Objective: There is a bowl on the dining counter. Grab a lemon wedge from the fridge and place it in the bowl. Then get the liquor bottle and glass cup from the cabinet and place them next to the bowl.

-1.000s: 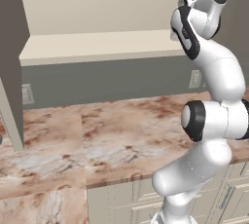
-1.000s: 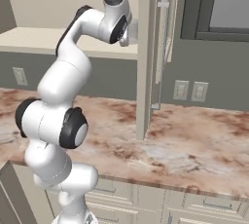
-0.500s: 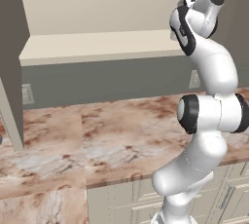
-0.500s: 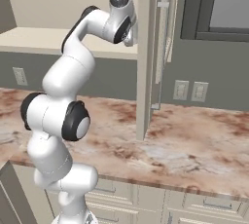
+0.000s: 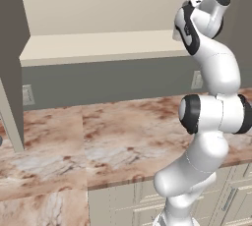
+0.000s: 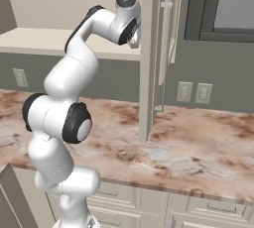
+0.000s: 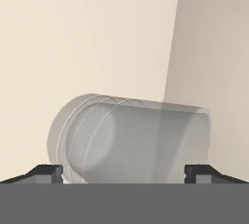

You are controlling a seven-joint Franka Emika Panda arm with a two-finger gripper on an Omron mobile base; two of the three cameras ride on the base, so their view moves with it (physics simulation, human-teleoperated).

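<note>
The glass cup (image 7: 129,140), a clear greyish tumbler, looms close in the hand view against the cabinet's cream wall. It runs sideways across that rolled view. My gripper (image 7: 124,173) is open, one dark fingertip (image 7: 46,172) at the cup's left end and the other at its right end, with the cup between them. I cannot tell if they touch it. From the base, my arm reaches up with the hand at the open cabinet's shelf (image 5: 98,45). The bowl, lemon wedge, fridge, liquor bottle and dining counter are out of view.
A veined stone wall counter (image 5: 98,136) lies under the cabinet, above cream drawers (image 6: 198,207). The open cabinet door (image 6: 149,58) stands edge-on just right of my hand. Wall outlets (image 6: 193,93) and a dark window frame (image 6: 218,9) are at the right.
The upper arm and hand have edged a little further toward the cabinet's inside. The jaws have stayed wide.
</note>
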